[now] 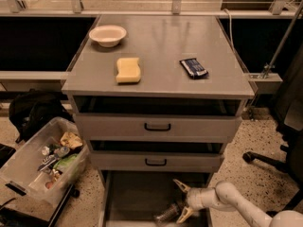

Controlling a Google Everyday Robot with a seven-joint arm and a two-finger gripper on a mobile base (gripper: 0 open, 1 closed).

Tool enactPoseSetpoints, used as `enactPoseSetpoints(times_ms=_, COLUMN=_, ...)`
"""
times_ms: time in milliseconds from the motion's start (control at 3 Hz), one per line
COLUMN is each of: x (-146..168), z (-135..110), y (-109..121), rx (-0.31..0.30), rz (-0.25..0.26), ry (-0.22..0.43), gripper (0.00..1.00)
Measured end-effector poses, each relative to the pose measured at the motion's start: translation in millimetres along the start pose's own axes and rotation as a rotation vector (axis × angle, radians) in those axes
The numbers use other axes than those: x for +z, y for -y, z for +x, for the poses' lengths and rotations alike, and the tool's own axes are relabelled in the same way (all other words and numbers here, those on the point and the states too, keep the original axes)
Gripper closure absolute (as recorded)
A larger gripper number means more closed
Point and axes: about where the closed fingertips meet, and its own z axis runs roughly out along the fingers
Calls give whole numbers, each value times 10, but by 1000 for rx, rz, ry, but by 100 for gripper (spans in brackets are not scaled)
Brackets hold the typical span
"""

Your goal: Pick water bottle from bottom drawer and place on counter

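A: Gripper?
B: Gripper (177,201) sits at 5 o'clock in frame, over the open drawer (132,197). Fingers spread wide, pinching nothing.
A: Bottle?
B: Bottle (166,215) lies on its side on the drawer floor, at 7 o'clock of the gripper, by the lower finger. Can't tell if they touch.
A: Counter?
B: Counter (161,41) holds a bowl (108,35) at 11 o'clock, a sponge (128,70), and a packet (194,67) at the sponge's 3 o'clock.

Bowl (107,35), sponge (128,70), snack packet (194,67), cluttered bin (28,167)
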Motion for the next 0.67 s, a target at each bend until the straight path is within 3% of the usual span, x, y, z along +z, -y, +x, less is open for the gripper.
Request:
enactPoseSetpoints(times_ms=333, x=1, z=0, y=-1, rx=0, rz=0, ry=0, gripper=0)
enactPoseSetpoints(times_ms=667, x=265, z=229, y=-204, rx=18, rz=-9, ry=-47, gripper=0)
